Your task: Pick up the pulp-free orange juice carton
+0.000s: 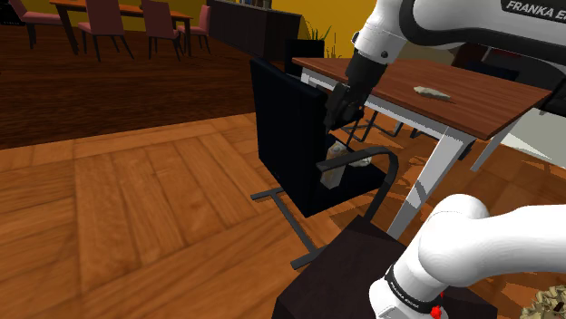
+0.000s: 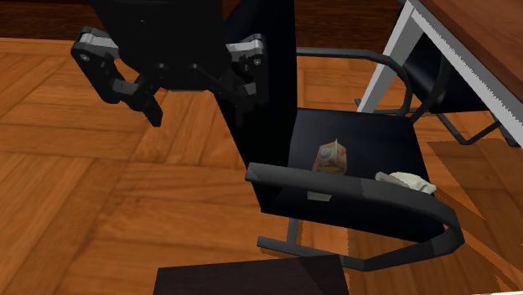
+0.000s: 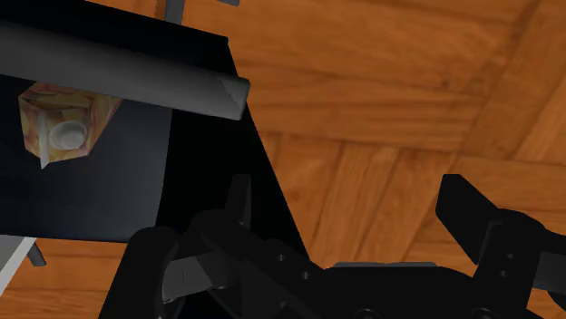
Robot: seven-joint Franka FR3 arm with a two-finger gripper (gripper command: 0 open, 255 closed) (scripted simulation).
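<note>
1 carton (image 2: 331, 157), small, gable-topped. Mottled orange-yellow print, with 1 round white cap on the slanted top face; the cap shows clearly in the wrist view. No lettering is readable.

It stands upright on the black seat of 1 chair (image 2: 369, 134), toward the backrest side of the seat. In the second exterior view it sits just behind the near grey armrest (image 2: 352, 188). In the wrist view that armrest crosses over its top edge and hides part of it.

1 pale crumpled lump (image 2: 408, 180) lies on the same seat, near the carton but not touching it, also tucked against the near armrest.

The chair has 2 grey armrests, a black back and a dark sled base.

1 gripper (image 2: 199, 105). Its jaws are spread wide with nothing between them. It hangs over the wood floor (image 2: 84, 184) beside the chair's backrest, above seat level and apart from the carton. In the wrist view the right finger has floor boards behind it and the left finger has the black chair back behind it, with the seat and carton off to one side.

1 surface (image 1: 399, 82) stands behind the chair, with a brown wood top and white legs. It carries 1 small grey lump (image 1: 434, 91).
</note>
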